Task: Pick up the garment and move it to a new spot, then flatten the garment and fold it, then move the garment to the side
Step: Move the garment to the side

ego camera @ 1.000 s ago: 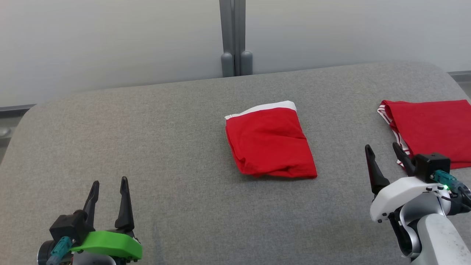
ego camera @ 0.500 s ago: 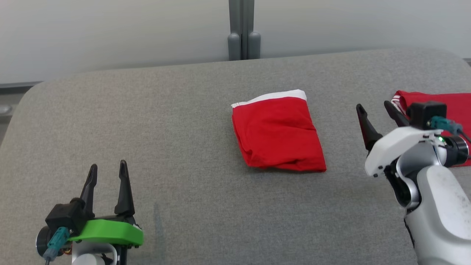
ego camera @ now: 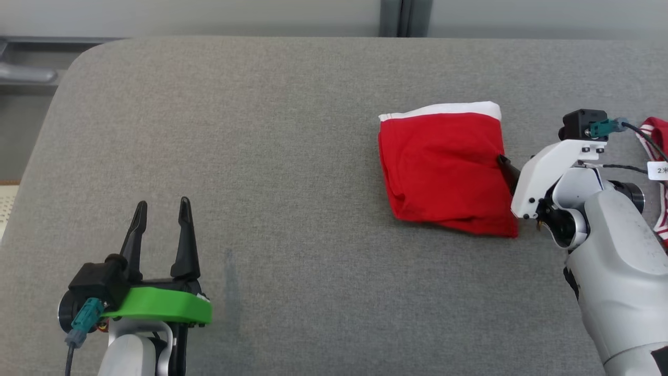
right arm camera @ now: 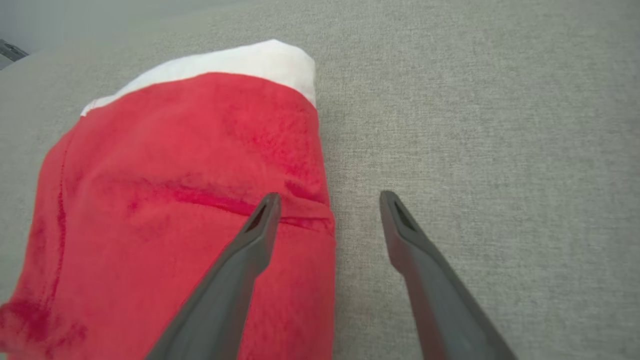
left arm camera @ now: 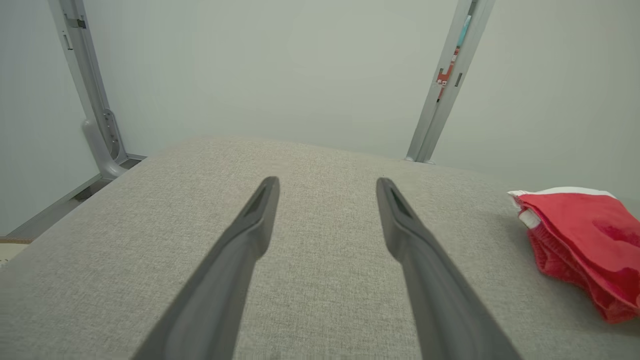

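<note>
At 2 o'clock on table [ego camera: 261,156]: garment [ego camera: 443,167], folded. Right gripper [right arm camera: 327,197] spread, straddles its 3 o'clock edge; I'd go lower and pinch all layers before lifting. Left gripper [ego camera: 162,202] spread, idle at 8 o'clock.

Folded garment [ego camera: 443,167]: bright red, with a white band along its far edge. The table [ego camera: 261,130] is plain mid-grey weave. Left gripper [ego camera: 162,201]: black fingers [ego camera: 182,235], vivid green bracket [ego camera: 156,310], teal plug [ego camera: 83,326]. Right gripper [right arm camera: 330,196]: dark grey fingers [right arm camera: 240,280], white shell [ego camera: 548,167]. Far right, a second cloth [ego camera: 660,128]: red, with red-and-white striped trim.
</note>
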Robot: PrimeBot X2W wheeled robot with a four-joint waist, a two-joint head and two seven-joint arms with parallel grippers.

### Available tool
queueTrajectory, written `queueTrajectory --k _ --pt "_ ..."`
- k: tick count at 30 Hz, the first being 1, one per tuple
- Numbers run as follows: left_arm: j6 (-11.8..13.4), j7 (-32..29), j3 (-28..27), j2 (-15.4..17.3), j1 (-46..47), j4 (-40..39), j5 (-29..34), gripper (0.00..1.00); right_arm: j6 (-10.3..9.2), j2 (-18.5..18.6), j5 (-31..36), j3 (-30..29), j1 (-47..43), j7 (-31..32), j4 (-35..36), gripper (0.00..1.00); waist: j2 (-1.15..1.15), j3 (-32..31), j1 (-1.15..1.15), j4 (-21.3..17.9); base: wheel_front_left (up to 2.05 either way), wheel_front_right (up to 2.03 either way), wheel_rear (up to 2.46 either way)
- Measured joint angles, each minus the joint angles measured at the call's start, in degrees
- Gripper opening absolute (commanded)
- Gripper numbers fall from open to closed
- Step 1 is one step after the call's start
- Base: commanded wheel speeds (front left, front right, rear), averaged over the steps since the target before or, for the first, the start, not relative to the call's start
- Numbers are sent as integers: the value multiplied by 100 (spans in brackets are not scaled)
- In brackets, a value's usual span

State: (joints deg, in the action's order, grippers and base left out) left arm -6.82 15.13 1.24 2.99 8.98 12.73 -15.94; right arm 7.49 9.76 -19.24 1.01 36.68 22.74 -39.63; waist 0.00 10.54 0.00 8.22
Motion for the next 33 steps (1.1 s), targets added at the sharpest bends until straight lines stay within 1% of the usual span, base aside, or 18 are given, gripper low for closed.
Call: queueTrajectory --k 6,10,11,12,18,22,25,27,30,33 --pt "-18 0 25 -3 53 -40 -8 100 0 8 80 143 219 2 -723 100 0 264 0 222 0 0 0" --pt "-15 0 78 -4 87 -35 -91 100 -1 33 48 409 367 -13 -944 100 0 354 0 308 0 0 0" --pt "-10 0 89 -5 99 -33 -109 100 -3 53 15 531 387 -8 -976 40 0 359 0 308 0 0 0" --pt "1 0 94 -7 102 -32 -111 100 -2 73 -4 609 405 -8 -990 1 0 358 0 302 0 0 0" --pt "21 0 4 -11 98 -74 -105 100 9 313 -145 1385 531 38 -824 0 0 295 0 110 0 0 0" --pt "20 0 -118 -12 90 -142 -57 100 5 769 -342 1836 774 143 -447 0 0 229 0 -153 0 0 0" --pt "21 0 -189 -13 66 -218 -59 100 5 1051 -619 2164 1002 352 -54 0 0 183 0 -389 0 0 0" --pt "25 0 -203 -13 35 -256 -60 100 7 1322 -768 2370 1131 520 190 0 0 159 0 -574 0 0 0" --pt "26 0 -183 -14 26 -282 -57 100 5 1817 -872 2494 1290 619 430 0 0 144 0 -839 0 0 0" --pt "25 0 -122 -16 43 -281 -43 100 5 2140 -939 2458 1334 525 534 0 0 153 0 -1084 0 0 0"
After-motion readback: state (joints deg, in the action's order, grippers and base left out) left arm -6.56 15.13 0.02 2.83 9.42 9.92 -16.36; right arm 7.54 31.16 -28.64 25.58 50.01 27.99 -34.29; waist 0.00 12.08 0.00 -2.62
